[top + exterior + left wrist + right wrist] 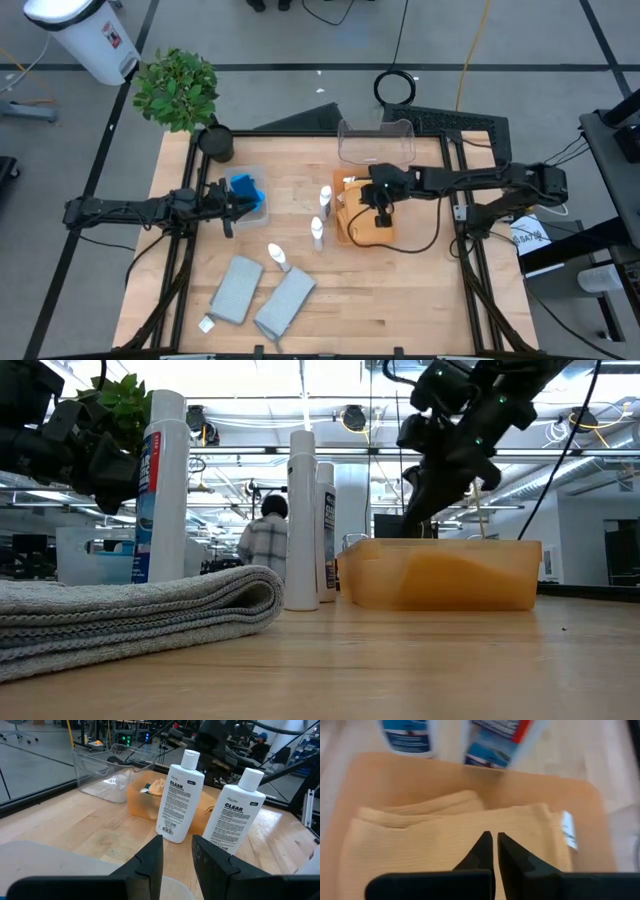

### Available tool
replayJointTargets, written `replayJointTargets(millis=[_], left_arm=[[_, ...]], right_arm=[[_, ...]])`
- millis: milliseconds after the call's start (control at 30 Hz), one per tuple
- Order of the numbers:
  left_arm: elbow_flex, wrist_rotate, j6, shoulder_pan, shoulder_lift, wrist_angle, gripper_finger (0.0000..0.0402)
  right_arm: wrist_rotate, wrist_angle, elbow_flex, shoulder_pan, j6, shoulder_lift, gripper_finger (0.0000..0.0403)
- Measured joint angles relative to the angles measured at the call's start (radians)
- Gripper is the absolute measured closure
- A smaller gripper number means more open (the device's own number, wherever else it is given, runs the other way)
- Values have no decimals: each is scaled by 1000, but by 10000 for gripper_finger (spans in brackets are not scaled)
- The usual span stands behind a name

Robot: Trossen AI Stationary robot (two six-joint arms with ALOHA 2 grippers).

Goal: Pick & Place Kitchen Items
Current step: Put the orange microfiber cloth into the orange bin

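The right gripper (494,851) hangs over the orange cloth (445,845) in the tray (352,236), jaws together and empty – it could snag. The left gripper (176,855), slightly apart, waits by the bin (262,208).

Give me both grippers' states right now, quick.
Left gripper: slightly open, holding nothing, beside the clear bin with the blue sponges.
Right gripper: shut, empty, above the orange cloth in the orange tray.
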Motion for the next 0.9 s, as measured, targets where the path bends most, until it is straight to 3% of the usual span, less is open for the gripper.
replayJointTargets(millis=[267,533,700,900], left_arm=[[0,0,0,0,0,0,293],[0,0,0,0,0,0,293],[0,0,0,0,0,0,293],[0,0,0,0,0,0,293]], right_arm=[[-1,71,0,-96,-12,139,403],[-2,127,0,-118,-29,292,403],[1,122,0,-117,-29,270,403],[-1,136,-1,-98,1,146,403]])
